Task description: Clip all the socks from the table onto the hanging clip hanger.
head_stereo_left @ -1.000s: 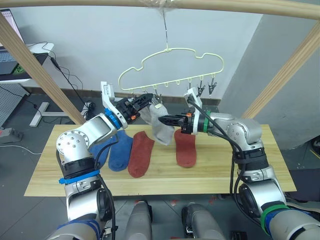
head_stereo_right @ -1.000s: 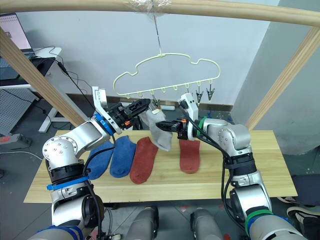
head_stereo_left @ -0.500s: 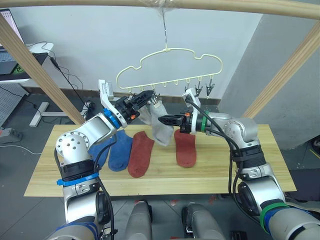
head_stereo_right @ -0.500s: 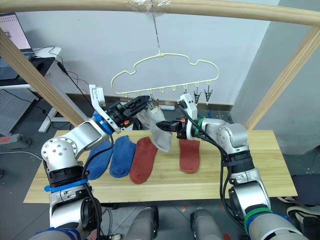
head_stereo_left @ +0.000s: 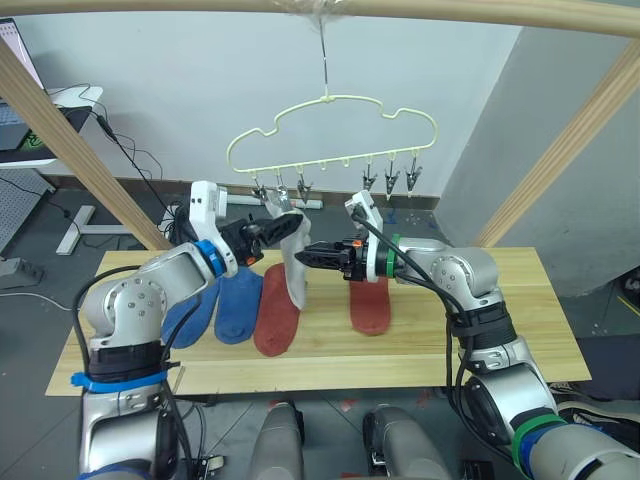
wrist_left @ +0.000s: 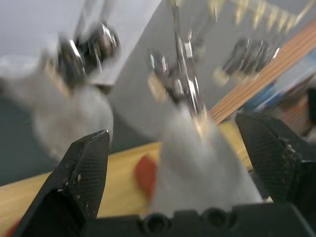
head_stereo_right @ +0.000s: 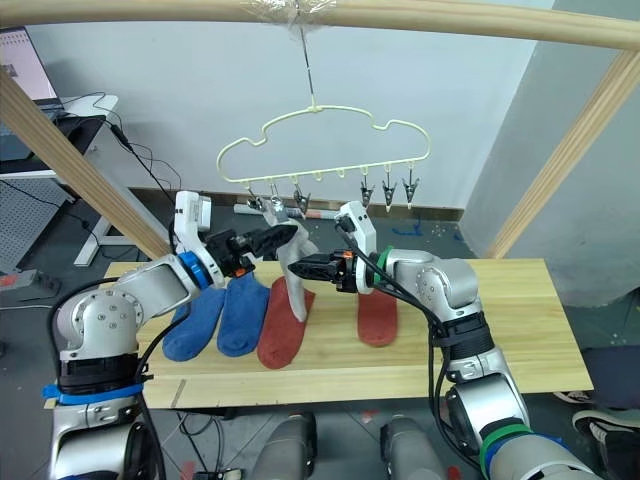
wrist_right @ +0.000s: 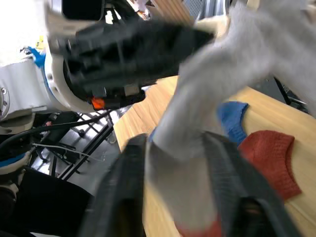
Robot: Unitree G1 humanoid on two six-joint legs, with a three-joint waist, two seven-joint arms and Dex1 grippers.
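Grey sock [head_stereo_left: 293, 268] hangs unlabelled, apparently clipped, right gripper [head_stereo_left: 303, 253] jaws letting go of it, left gripper [head_stereo_left: 292, 222] jaws spread wide.

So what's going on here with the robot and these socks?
The robot is letting go of a light grey sock with its right gripper, just below the pale-yellow clip hanger hung from a wooden bar. Two blue socks and two rust-red socks lie on the wooden table, not yet clipped.
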